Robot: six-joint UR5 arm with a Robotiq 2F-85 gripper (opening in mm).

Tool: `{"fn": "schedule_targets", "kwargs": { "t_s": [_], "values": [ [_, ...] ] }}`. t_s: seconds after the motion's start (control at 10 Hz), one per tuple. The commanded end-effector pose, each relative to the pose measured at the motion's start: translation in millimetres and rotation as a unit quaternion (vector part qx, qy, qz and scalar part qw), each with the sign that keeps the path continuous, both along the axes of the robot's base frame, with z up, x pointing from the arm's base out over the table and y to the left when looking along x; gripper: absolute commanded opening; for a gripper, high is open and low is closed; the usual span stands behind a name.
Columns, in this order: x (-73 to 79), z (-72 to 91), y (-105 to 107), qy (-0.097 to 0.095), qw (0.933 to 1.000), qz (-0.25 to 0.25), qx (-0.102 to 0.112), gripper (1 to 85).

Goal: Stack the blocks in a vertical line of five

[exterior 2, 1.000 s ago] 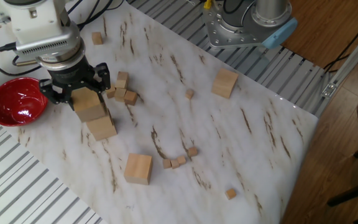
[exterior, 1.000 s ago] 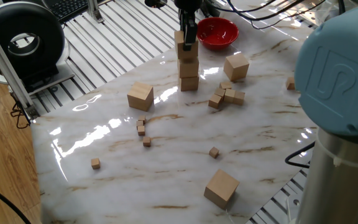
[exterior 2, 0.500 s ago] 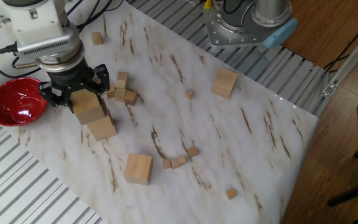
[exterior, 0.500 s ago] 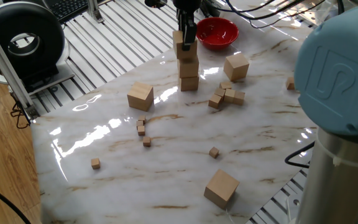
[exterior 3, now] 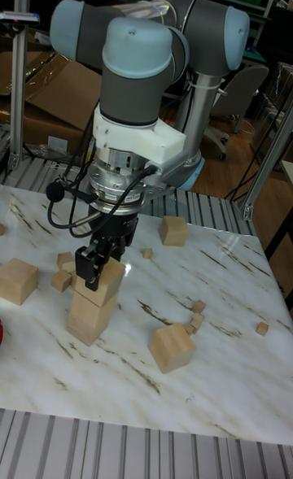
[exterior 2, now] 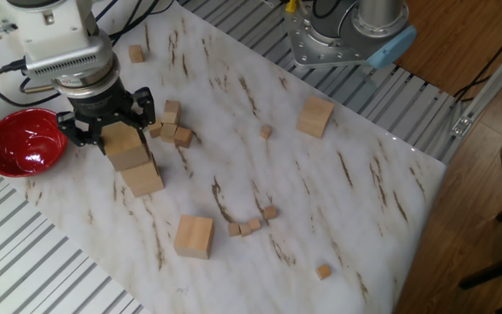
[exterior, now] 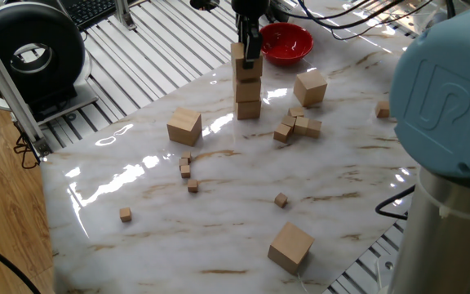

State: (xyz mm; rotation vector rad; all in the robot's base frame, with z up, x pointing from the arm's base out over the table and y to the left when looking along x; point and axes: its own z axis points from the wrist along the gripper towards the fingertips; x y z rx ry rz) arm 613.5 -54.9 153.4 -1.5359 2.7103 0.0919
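Note:
A stack of blocks (exterior: 248, 98) (exterior 2: 143, 180) (exterior 3: 89, 316) stands at the far side of the marble table, near the red bowl. My gripper (exterior: 248, 51) (exterior 2: 111, 126) (exterior 3: 98, 266) comes straight down and is shut on the stack's top block (exterior: 238, 54) (exterior 2: 125, 146) (exterior 3: 106, 277), which sits slightly askew on the ones below. Three more blocks lie loose: one (exterior: 184, 126) (exterior 2: 193, 236) (exterior 3: 171, 346) left of the stack, one (exterior: 310, 87) (exterior 3: 18, 280) right of it, and one (exterior: 290, 247) (exterior 2: 315, 116) (exterior 3: 173, 231) near the front edge.
A red bowl (exterior: 285, 41) (exterior 2: 23, 144) sits just behind the stack. A cluster of tiny cubes (exterior: 298, 126) (exterior 2: 172, 131) lies close to the stack's right, and others (exterior: 188, 170) (exterior 2: 251, 225) are scattered over the middle. The arm's base (exterior: 451, 122) rises at the right.
Almost nothing: the gripper stays shut on the top block and has shifted only a few pixels over the stack.

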Motion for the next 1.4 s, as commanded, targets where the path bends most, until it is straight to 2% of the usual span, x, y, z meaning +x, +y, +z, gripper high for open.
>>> {"fn": "schedule_targets", "kwargs": {
  "t_s": [0.0, 0.3, 0.6, 1.2, 1.3],
  "values": [
    [-2.6, -1.0, 0.2, -0.001, 1.0000, -0.004, 0.007, 33.3],
    [-2.4, -0.6, 4.4, -0.001, 0.9999, -0.001, 0.015, 35.3],
    [0.0, -0.7, 3.3, -0.006, 0.9999, 0.003, 0.012, 35.3],
    [-2.4, -1.0, 2.1, -0.003, 0.9999, -0.001, 0.012, 35.7],
    [-2.3, -0.8, 4.1, -0.003, 0.9999, 0.000, 0.015, 38.3]
  ]
}}
